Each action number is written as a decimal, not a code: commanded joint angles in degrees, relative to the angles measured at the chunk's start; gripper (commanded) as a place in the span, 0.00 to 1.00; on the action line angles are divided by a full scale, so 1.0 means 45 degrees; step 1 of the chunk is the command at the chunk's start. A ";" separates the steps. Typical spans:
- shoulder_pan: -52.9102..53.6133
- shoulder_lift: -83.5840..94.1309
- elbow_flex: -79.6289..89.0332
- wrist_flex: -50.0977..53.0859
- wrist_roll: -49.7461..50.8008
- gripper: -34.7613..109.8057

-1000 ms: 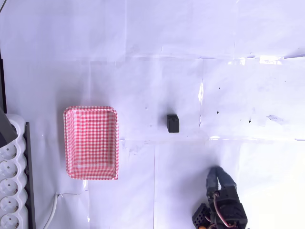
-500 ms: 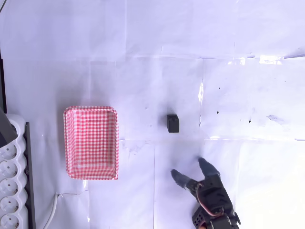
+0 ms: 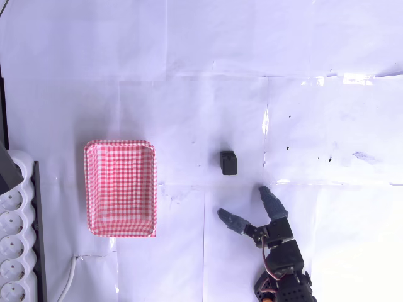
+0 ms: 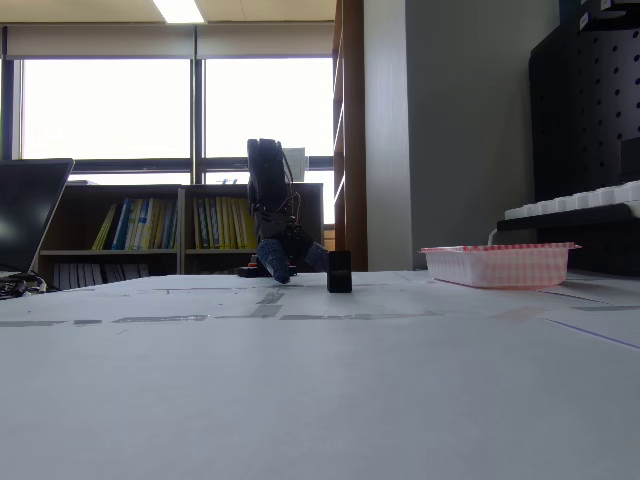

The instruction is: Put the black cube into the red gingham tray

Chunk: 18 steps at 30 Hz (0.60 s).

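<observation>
The black cube (image 3: 228, 162) rests alone on the white paper near the middle of the overhead view; in the fixed view the cube (image 4: 339, 272) stands on the table surface. The red gingham tray (image 3: 120, 187) lies left of it, with nothing inside; in the fixed view the tray (image 4: 497, 265) sits at the right. My gripper (image 3: 247, 206) is open, fingers spread wide, a short way below and slightly right of the cube, not touching it. In the fixed view the gripper (image 4: 292, 263) hangs low just left of the cube.
A white power strip (image 3: 14, 245) with a cable lies along the left edge, below-left of the tray. The table is covered in taped white paper sheets. A laptop (image 4: 25, 222) stands at the left of the fixed view.
The arm swung left and reached up the overhead picture toward the cube, and its fingers spread from nearly together to wide open. Cube and tray stayed put.
</observation>
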 commanded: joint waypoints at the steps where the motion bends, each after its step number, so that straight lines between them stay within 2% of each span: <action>1: -0.0234 0.1563 0.0195 -0.1660 0.0215 0.57; 9: -0.0293 0.4453 0.0996 -0.4395 -0.0117 0.57; 18: -0.0371 0.6328 0.3008 -0.4902 0.0000 0.62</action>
